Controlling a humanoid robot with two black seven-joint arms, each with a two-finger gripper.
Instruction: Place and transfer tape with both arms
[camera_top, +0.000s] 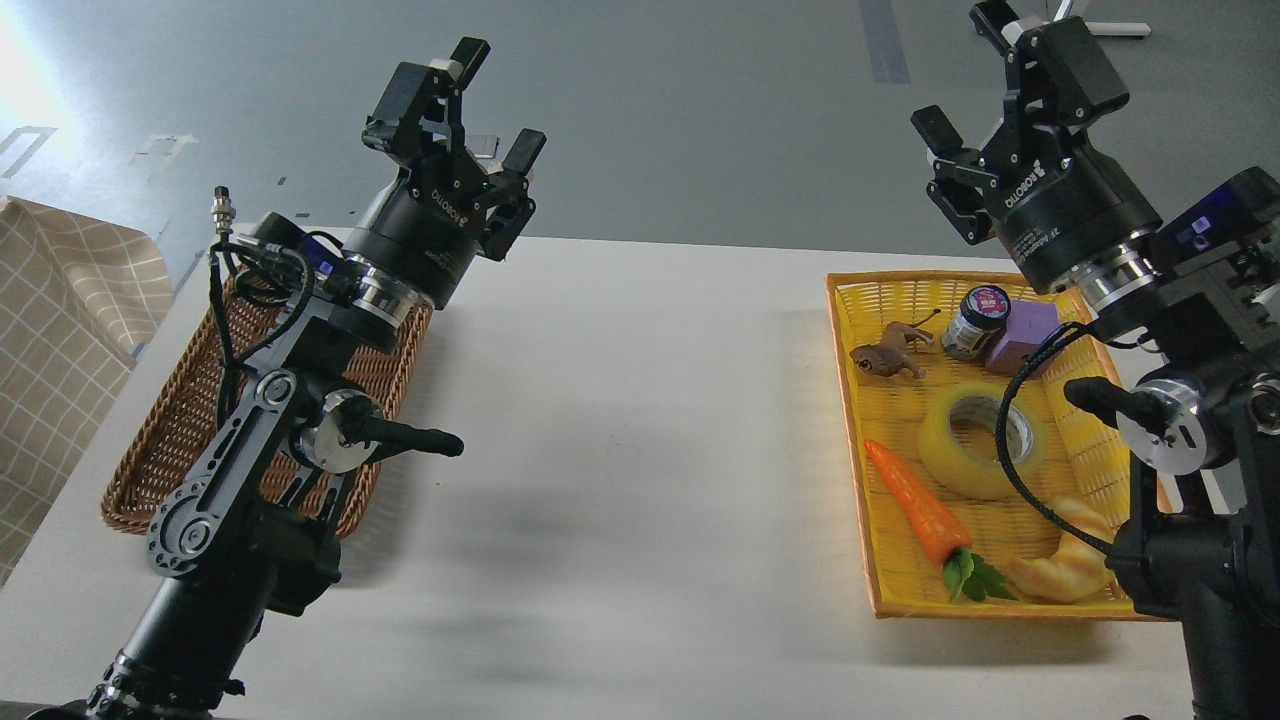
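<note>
Both claws spread, empty, raised. Wide translucent yellow tape roll (981, 440) with grey-white core lies flat in the yellow woven tray (858, 420), below and nearer than my right claw (982, 88); left claw (490, 105) well apart. Descend straight, one finger into the core, clear of orange carrot (917, 503)

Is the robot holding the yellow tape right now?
No, the tape lies in the yellow basket, and both tools are open and empty.
</note>
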